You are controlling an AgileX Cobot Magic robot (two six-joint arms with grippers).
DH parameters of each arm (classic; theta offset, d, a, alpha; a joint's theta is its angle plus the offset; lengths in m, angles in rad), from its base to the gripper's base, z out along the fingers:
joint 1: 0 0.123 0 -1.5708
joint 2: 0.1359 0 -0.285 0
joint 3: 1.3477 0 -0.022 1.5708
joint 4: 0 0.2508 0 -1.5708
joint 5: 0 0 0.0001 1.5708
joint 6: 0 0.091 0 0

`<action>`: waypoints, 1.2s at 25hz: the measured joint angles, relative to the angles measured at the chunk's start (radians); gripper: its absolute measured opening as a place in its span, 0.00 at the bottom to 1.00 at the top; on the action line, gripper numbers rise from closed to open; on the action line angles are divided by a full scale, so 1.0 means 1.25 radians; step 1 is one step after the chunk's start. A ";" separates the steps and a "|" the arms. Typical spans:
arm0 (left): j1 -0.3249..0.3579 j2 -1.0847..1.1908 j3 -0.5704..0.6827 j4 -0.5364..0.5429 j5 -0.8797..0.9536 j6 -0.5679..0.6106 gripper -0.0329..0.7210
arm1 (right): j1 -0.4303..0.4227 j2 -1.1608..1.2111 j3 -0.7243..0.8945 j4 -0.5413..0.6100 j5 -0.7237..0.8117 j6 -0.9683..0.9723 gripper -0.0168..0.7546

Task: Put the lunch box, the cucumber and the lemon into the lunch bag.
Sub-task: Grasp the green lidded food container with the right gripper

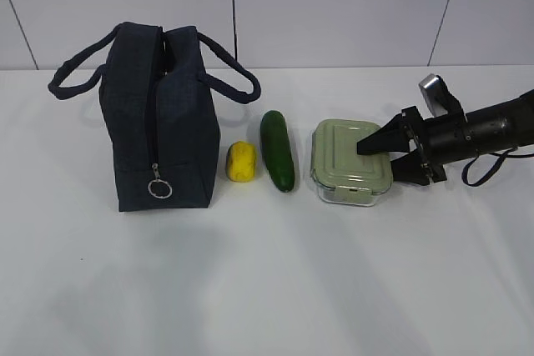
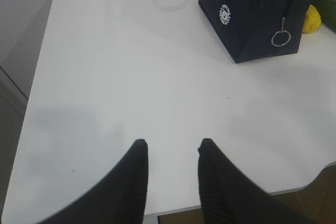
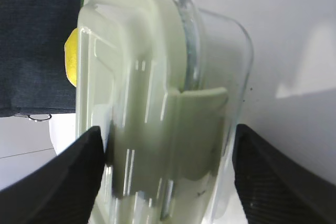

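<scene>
The rectangular clear glass lunch box [image 1: 352, 172] with its pale sage-green snap-on lid sits on the white tabletop [image 1: 267, 289], at the right end of a row of items and still outside the bag. The right gripper [image 1: 385, 157] reaches in from the right with its black jaws spread wide, one above the lid and one lower beside the near right corner. In the right wrist view the box [image 3: 157, 108] fills the gap between the two fingers [image 3: 58, 177]; the left one looks to be at the lid's edge, while a sliver of space shows on the other side, so the jaws bracket the box but do not appear to clamp it yet.

Just left of the box lies the short, thick, dark green cucumber [image 1: 278, 150], and beside that the small bright yellow lemon [image 1: 242, 161], close to the bag's side. The dark navy boxy fabric lunch bag [image 1: 158, 118] stands upright at the left, its loop handles splayed; its zipper runs down the near end with the silver ring pull [image 1: 160, 190] hanging low, and the top looks parted.

The left gripper [image 2: 172, 148] hovers over bare tabletop near the edge, well apart from the bag, jaws partly open and holding nothing.

By my reading nothing is packed yet: the box grasp is just being set up, and all three items remain to be loaded.
</scene>
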 joint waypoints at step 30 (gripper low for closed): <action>0.000 0.000 0.000 0.000 0.000 0.000 0.36 | 0.000 0.000 -0.002 0.007 0.003 -0.024 0.63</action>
